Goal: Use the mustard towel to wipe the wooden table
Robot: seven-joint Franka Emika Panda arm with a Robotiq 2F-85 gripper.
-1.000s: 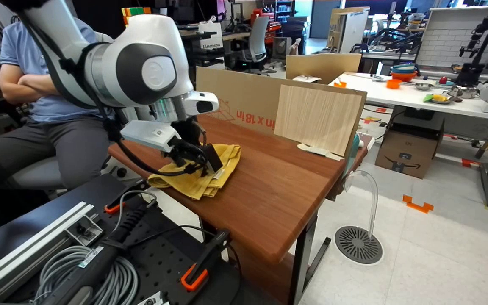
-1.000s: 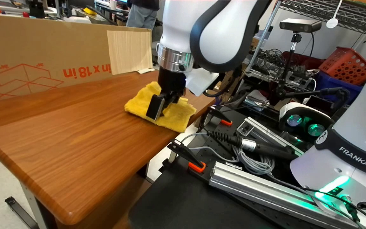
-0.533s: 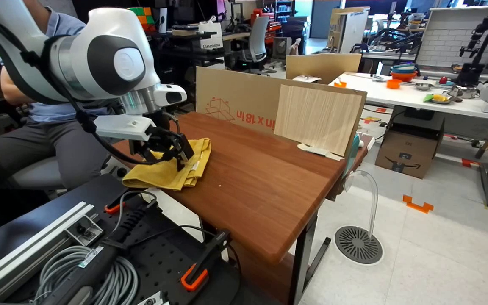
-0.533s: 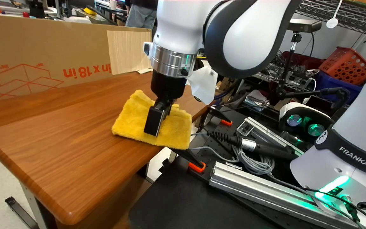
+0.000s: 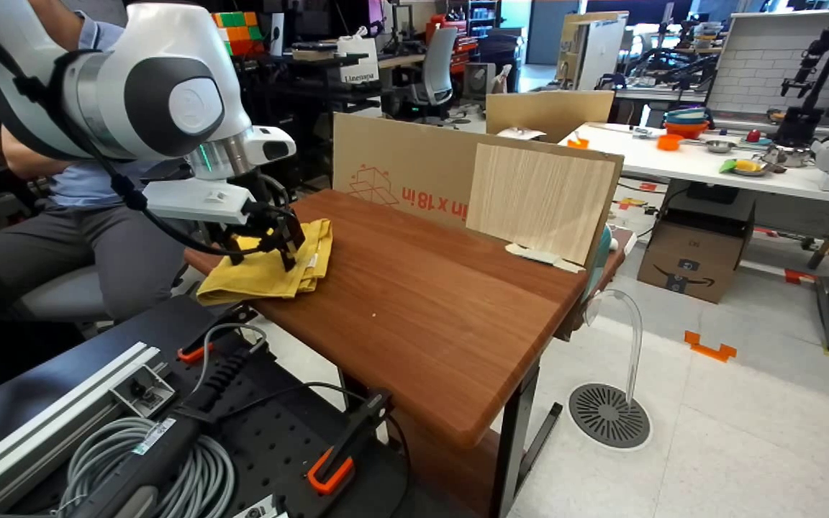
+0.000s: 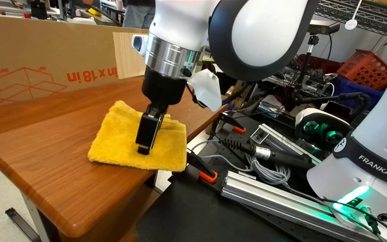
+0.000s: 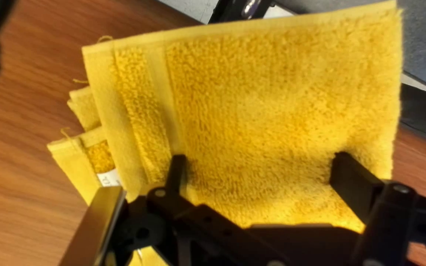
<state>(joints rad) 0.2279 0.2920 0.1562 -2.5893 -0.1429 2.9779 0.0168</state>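
Note:
The mustard towel (image 5: pixel 256 282) lies folded on the wooden table (image 5: pixel 414 309). In an exterior view the towel (image 6: pixel 119 141) reaches over the table's long edge beside the black bench. It fills most of the wrist view (image 7: pixel 279 92), with a white tag at its left. My gripper (image 7: pixel 259 162) is open, its two fingers wide apart and both tips against the towel's top. In an exterior view the gripper (image 6: pixel 144 148) points down onto the towel and one finger hides the other. The gripper also shows above the towel in an exterior view (image 5: pixel 262 259).
A cardboard sheet (image 5: pixel 400 173) stands along the table's far edge, with a light wood panel (image 5: pixel 540 201) on it. A black bench (image 6: pixel 180 205) with clamps (image 6: pixel 208 176), a metal rail and coiled cable adjoins the table. A seated person (image 5: pixel 127 237) is beyond the table's end.
The gripper and the towel have moved together along the table, toward the seated person's end. The gripper stays open on the towel. The table and the cardboard have not moved.

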